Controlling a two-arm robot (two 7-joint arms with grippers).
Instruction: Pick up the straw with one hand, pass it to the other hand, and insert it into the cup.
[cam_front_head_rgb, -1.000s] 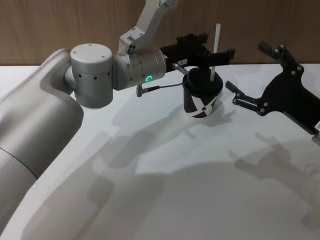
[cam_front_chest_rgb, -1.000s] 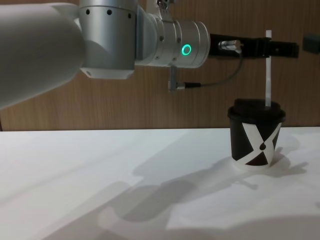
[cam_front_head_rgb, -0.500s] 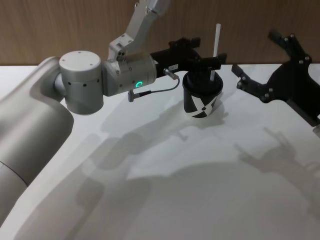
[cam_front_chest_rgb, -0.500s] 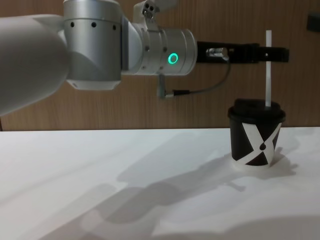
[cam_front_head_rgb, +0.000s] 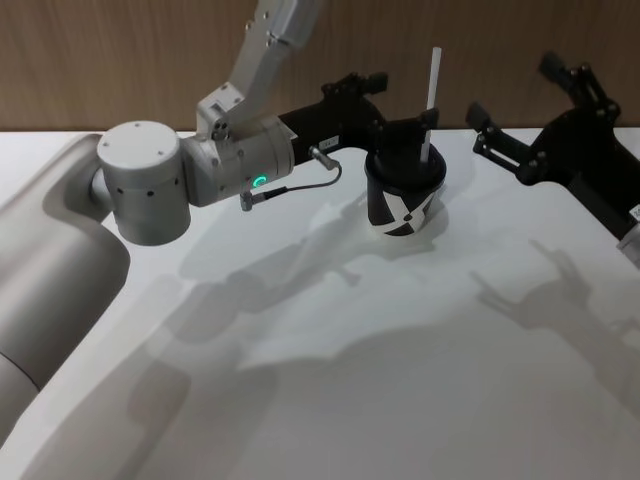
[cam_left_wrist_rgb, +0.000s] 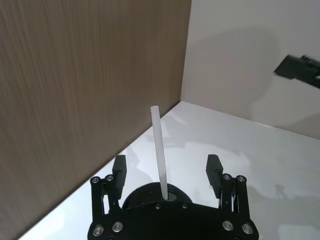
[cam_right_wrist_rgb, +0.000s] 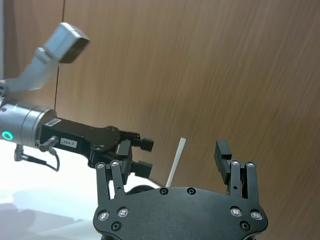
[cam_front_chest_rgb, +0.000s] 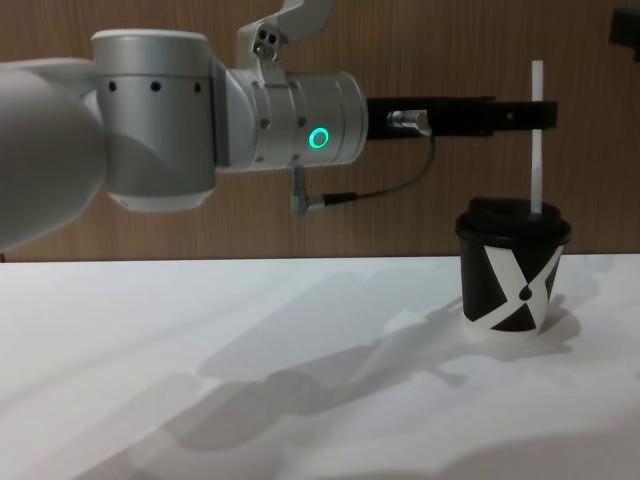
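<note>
The black cup (cam_front_head_rgb: 404, 196) with its white X pattern stands on the white table, also seen in the chest view (cam_front_chest_rgb: 514, 272). The white straw (cam_front_head_rgb: 432, 88) stands upright through its domed lid (cam_left_wrist_rgb: 155, 196). My left gripper (cam_front_head_rgb: 405, 100) hovers just above and left of the lid, open. Its fingers (cam_left_wrist_rgb: 120, 170) flank the straw (cam_left_wrist_rgb: 159, 150) without touching it. My right gripper (cam_front_head_rgb: 512, 88) hangs open in the air to the right of the cup, with nothing in it. In the right wrist view the straw (cam_right_wrist_rgb: 176, 161) shows beyond its spread fingers (cam_right_wrist_rgb: 222, 150).
The white table (cam_front_head_rgb: 400, 380) spreads wide in front of the cup. A wooden wall (cam_front_head_rgb: 120, 60) stands close behind the cup. My left arm (cam_front_head_rgb: 180, 175) reaches across the table's left and middle at about lid height.
My left gripper has drawn back to the left, away from the straw. The right gripper has risen and moved back. Straw and cup have stayed put.
</note>
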